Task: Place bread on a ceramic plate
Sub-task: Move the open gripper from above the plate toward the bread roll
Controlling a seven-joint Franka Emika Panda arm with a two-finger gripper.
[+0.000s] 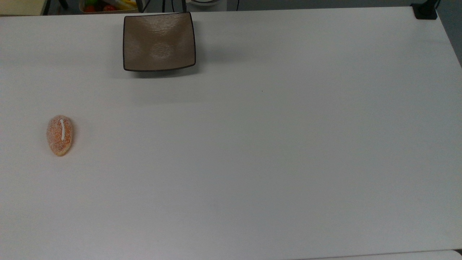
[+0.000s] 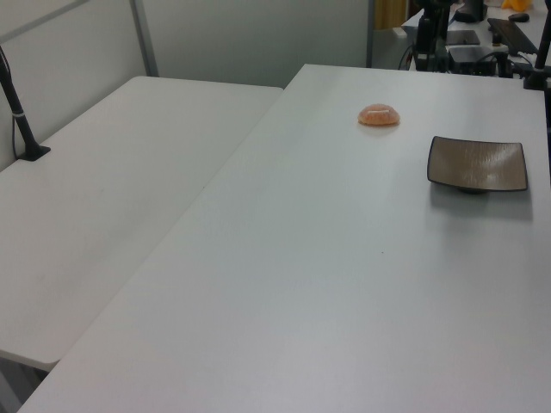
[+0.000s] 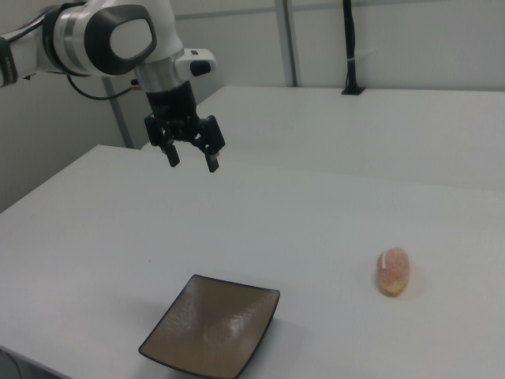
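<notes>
The bread point(image 1: 59, 135) is a small oval orange-brown roll with a white stripe, lying on the white table at the top view's left; it also shows as bread point(image 2: 379, 114) and bread point(image 3: 393, 271). The ceramic plate point(image 1: 159, 41), square and glossy brown with a dark rim, rests empty near the table's far edge, seen too as plate point(image 2: 478, 163) and plate point(image 3: 211, 327). My gripper point(image 3: 192, 160) hangs open in the air above the table, well behind the plate in the right view, holding nothing.
A second white table point(image 2: 112, 189) adjoins along the left view's left. A black post with a clamp point(image 2: 21, 120) stands on it. A black clamp point(image 1: 425, 11) sits at the top view's far right corner. A box of colourful items point(image 1: 108, 5) lies beyond the far edge.
</notes>
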